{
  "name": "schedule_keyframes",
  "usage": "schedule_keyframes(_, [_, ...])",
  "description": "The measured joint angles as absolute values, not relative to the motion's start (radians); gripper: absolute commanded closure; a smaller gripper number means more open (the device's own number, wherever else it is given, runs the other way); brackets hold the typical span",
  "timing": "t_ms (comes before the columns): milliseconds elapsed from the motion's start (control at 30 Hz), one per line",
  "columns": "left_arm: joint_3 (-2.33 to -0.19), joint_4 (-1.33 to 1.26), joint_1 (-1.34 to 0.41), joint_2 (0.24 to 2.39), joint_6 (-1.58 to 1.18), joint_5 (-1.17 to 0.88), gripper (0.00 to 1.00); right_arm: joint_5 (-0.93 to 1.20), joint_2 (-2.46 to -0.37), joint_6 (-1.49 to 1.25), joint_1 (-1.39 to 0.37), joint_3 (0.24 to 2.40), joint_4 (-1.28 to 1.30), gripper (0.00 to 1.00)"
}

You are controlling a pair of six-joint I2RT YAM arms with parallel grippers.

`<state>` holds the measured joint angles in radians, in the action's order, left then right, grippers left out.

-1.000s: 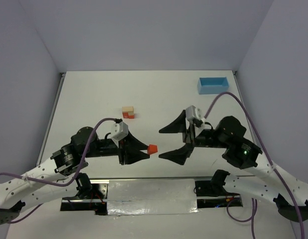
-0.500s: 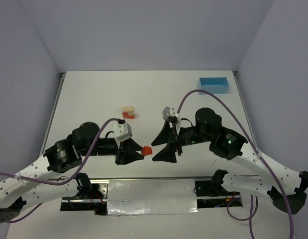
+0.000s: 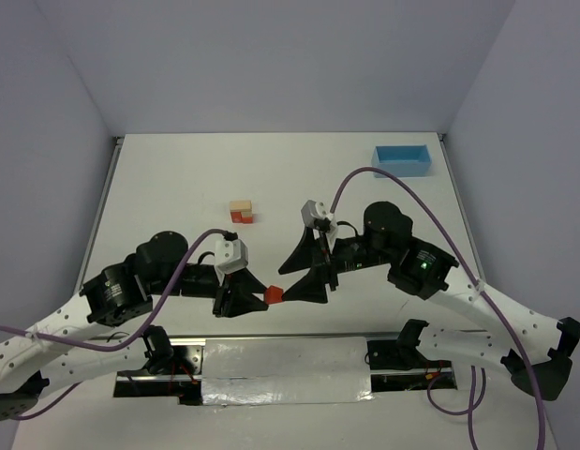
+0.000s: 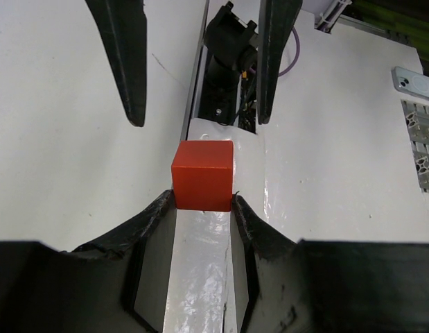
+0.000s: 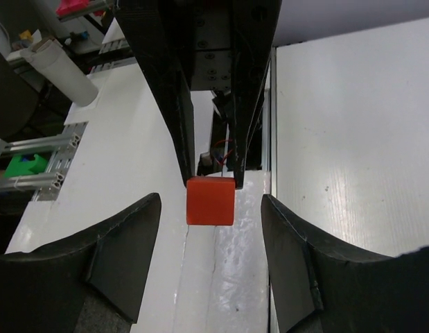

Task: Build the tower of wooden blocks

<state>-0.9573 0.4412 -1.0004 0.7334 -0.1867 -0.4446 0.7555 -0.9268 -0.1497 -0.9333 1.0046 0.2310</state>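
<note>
Red cube (image 4: 202, 175), pinched in left hand (image 4: 202, 200)

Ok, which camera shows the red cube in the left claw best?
The left wrist view: the red cube sits large in the middle, pinched at its sides by the left claw, with two faces visible. The right wrist view shows it smaller, mostly one face. The top external view shows only a small red speck.
</note>
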Motion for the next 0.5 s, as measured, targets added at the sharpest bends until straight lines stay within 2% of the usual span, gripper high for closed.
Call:
schedule_keyframes(200, [-0.957, 0.441, -1.000, 0.733, -0.187, -0.459, 1.00, 0.757, -0.948, -0.148, -0.934, 0.997, 0.177, 0.30])
schedule_keyframes(500, [-0.955, 0.441, -1.000, 0.737, -0.187, -0.465, 1.00, 0.762, -0.998, -0.163, -0.956, 0.985, 0.160, 0.31])
